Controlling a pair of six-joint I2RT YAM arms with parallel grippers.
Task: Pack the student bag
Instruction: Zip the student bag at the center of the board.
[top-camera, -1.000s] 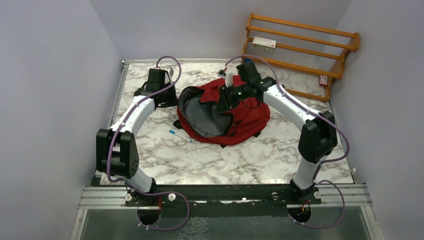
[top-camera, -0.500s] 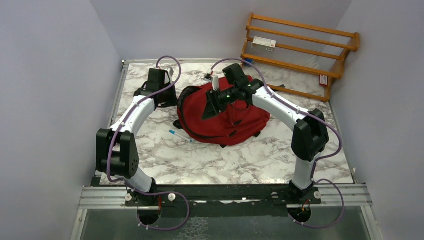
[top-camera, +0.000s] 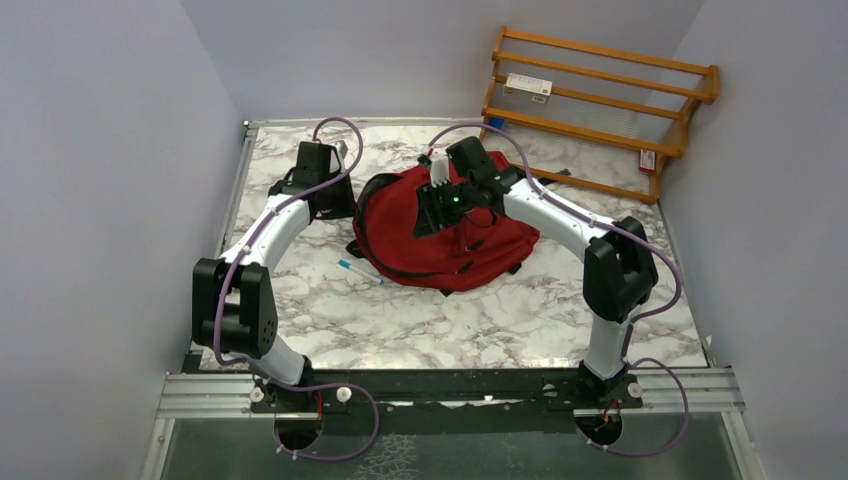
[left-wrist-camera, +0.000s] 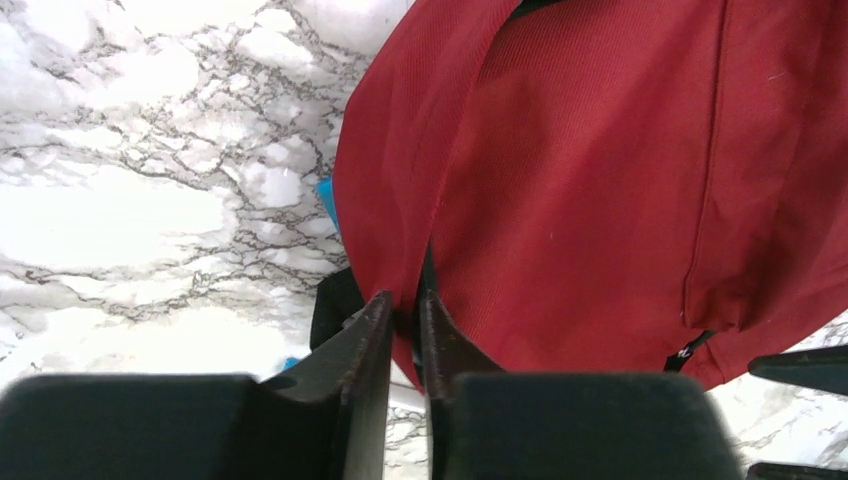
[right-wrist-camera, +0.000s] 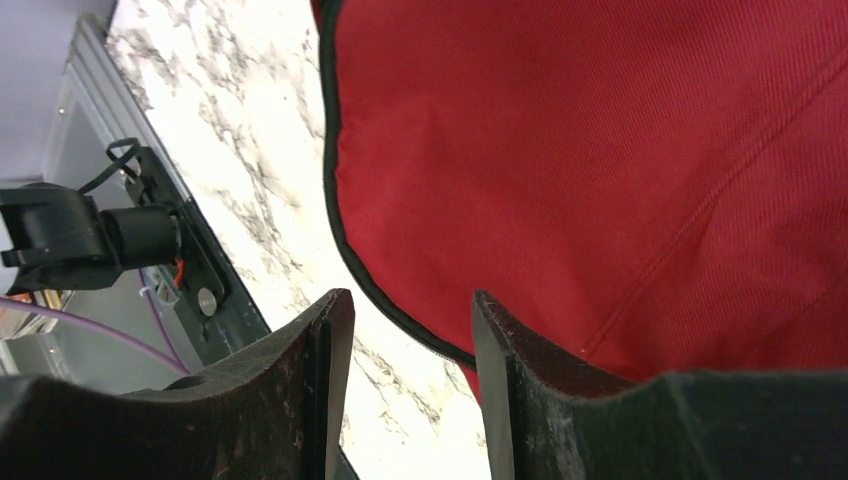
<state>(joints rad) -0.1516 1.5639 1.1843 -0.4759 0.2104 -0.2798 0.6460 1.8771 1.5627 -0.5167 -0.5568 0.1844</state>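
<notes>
In your left wrist view the student bag (left-wrist-camera: 600, 180) runs off the top and right edges; its fold drops into the narrow gap between the left fingers (left-wrist-camera: 362, 350), and you cannot tell whether it is pinched. A blue thing (left-wrist-camera: 327, 198) behind the bag is mostly hidden. From above, the right arm (top-camera: 548, 207) covers the bag's far part.

You won't find any txt you can actually read here. The small white box w/ a red stripe (top-camera: 528, 87) on the orange wooden slatted rack (top-camera: 610, 70) has print, but it's too small (same for the red-and-white tag (top-camera: 647, 159) lower down).
</notes>
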